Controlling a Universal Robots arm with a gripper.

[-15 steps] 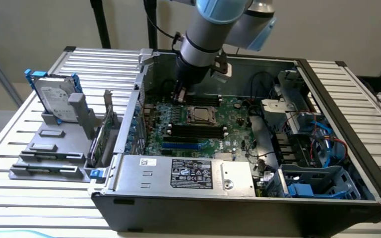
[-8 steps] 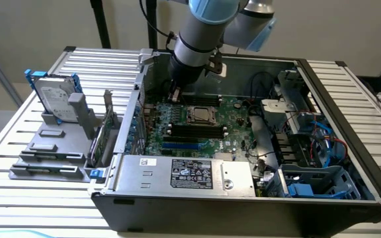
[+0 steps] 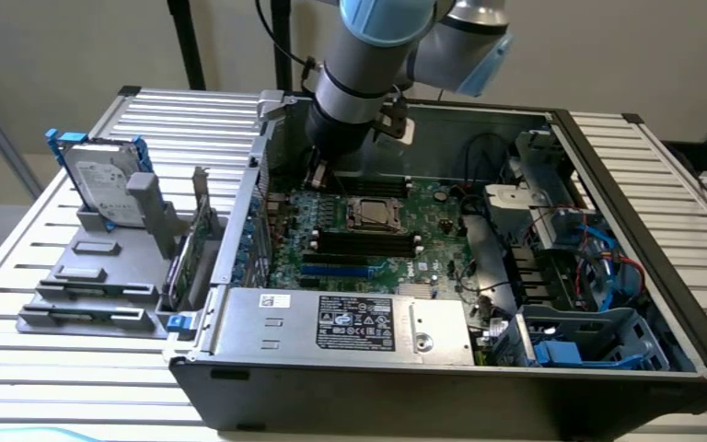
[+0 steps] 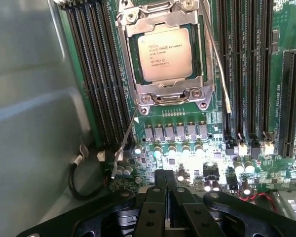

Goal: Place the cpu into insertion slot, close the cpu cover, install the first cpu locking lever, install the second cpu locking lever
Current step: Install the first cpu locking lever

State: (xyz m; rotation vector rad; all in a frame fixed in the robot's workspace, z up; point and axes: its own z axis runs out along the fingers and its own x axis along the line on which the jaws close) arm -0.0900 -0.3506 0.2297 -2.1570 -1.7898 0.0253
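two steps look done, two left. inside the open computer case [image 3: 452, 396], above the green board [image 4: 187, 123], the gripper [image 4: 165, 174] hangs pinched together, holding nothing. on the insertion slot [image 4: 203, 102] the cpu cover [image 4: 170, 85] lies flat over the seated cpu [image 4: 164, 53]. we judge both locking levers [image 4: 124, 140] unlatched.
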